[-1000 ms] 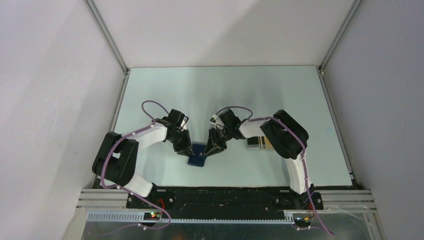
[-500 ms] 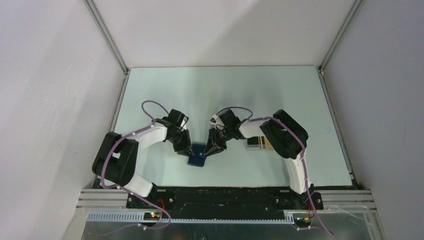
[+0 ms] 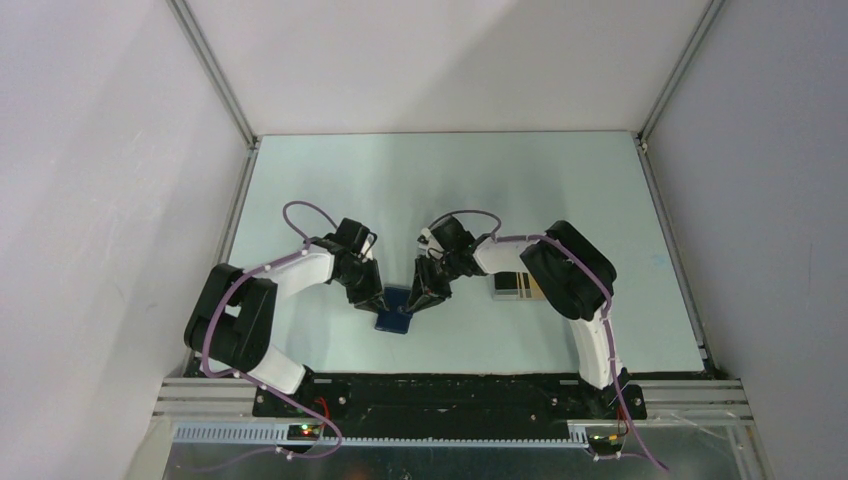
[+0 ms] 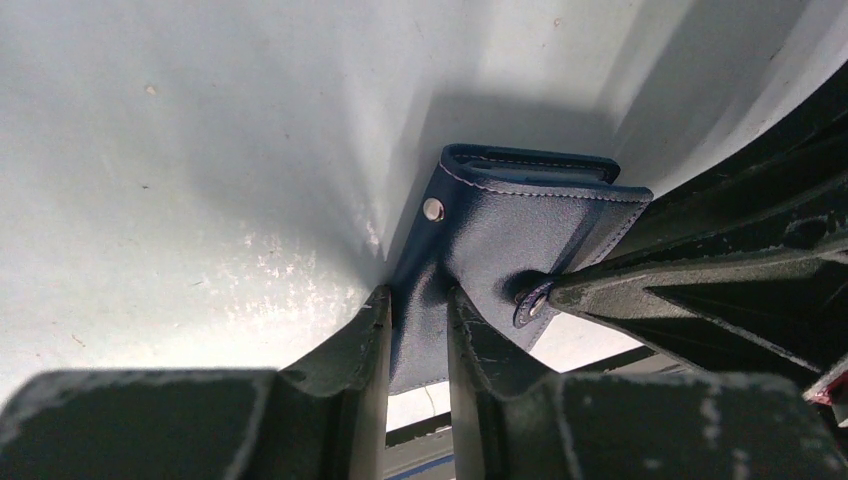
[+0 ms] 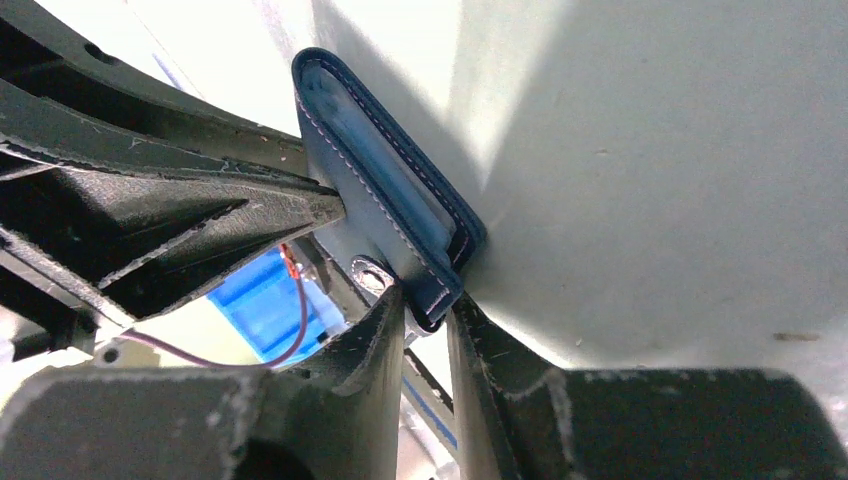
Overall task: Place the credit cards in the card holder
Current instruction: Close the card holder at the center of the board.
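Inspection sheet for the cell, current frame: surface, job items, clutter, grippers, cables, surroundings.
Surface: table, pale matte top, faint marks.
Job's things: navy card holder held between both grippers, snap undone; credit cards not clearly seen in any view.
Clutter: clear case, partly under the right arm.
Grippers: left gripper shut on a holder flap; right gripper shut on the holder's edge.
Cables: purple cables looped along both arms.
Surroundings: white walls, metal frame posts.

From above, most of the card holder (image 3: 391,321) lies in view.
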{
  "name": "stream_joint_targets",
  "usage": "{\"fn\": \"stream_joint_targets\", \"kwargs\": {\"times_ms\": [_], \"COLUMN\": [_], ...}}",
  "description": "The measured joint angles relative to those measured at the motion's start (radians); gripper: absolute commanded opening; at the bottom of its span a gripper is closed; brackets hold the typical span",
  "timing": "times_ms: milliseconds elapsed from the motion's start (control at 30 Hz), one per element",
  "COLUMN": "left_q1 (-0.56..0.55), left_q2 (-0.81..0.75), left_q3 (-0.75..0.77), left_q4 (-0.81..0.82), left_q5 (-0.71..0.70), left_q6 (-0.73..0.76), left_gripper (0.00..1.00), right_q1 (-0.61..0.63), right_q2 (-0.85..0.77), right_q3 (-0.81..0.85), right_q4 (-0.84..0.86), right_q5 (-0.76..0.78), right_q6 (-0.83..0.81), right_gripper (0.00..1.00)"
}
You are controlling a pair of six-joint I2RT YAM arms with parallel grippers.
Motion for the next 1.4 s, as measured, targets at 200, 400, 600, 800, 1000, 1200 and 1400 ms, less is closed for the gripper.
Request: {"fn": "stream_joint_targets", "kwargs": {"times_ms": [200,400,600,800,1000,1200,1400], "left_q1": [0.000,0.000,-0.011,-0.042,-0.060,-0.061,-0.061], "left_q2": [0.000,-0.003,-0.033,-0.050,-0.046,-0.068,-0.137], "left_q3": [0.001,0.001,-0.011,-0.014,-0.014,-0.018,-0.022], "left_q4": [-0.003,-0.006,0.000,0.002,0.008,0.008,0.011], "left_q5": [0.000,-0.002,-0.005,-0.028,-0.046,-0.048,-0.045], "left_q6": [-0.003,-0.009,-0.010,0.002,0.002,0.000,-0.003], "left_gripper": [0.26,0.34,0.51,0.54,0.56,0.61,0.62], "right_q1": [0.031,0.056,0.076,0.081,0.081,0.081,0.081], "right_q2": [-0.015,0.006,0.049,0.055,0.056,0.056,0.063], "right_q3": [0.055,0.157,0.258,0.271,0.272,0.272,0.274], "right_q4": [-0.125,-0.287,-0.407,-0.421,-0.421,-0.420,-0.415], "right_q5": [0.105,0.177,0.213,0.216,0.215,0.213,0.199], "right_q6": [-0.045,-0.071,-0.094,-0.096,-0.099,-0.100,-0.100], "right_gripper": [0.21,0.21,0.20,0.20,0.20,0.20,0.20]}}
